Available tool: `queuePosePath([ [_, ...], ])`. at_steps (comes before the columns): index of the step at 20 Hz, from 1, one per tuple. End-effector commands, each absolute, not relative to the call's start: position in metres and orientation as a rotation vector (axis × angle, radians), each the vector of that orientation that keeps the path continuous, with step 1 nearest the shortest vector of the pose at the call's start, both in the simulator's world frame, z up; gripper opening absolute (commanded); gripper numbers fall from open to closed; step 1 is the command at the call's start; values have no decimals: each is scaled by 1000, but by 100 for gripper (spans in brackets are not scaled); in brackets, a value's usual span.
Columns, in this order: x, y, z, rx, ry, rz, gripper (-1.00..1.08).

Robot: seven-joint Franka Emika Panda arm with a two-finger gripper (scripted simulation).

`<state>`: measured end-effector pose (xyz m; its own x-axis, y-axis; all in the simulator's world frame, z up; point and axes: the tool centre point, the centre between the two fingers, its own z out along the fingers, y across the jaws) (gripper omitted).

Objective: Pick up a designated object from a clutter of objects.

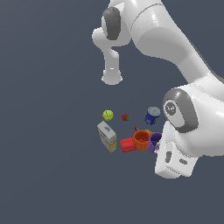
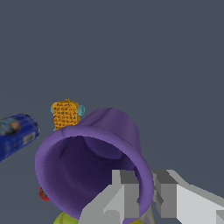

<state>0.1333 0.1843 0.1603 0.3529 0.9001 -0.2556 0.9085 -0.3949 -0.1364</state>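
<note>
A: Lighting?
B: Even, moderately dim; soft sheen on the white arm (image 1: 175,39), no hard glare. The table (image 1: 48,175) shows no cast shadows.
A: Sharpness?
B: Low-resolution render (blocky edges in the wrist view), purple cup (image 2: 94,164) interior shaded darker. No lens distortion.

No lettering could be read anywhere in either view. The blue can (image 1: 152,116) carried a pale label (image 2: 13,127) in the wrist view, but its marks were only blurred patches. The white-yellow box (image 1: 107,136) showed a small bluish mark on its top face, possibly a logo, too coarse to make out. The arm's joint cap (image 1: 170,107) bore a faint emblem, not legible.
</note>
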Motion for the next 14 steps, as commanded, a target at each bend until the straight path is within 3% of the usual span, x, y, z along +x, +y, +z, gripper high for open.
queuePosePath([
  [1, 130, 173, 184, 2560, 1710, -450, -100],
  [14, 111, 113, 307, 2562, 1709, -450, -100],
])
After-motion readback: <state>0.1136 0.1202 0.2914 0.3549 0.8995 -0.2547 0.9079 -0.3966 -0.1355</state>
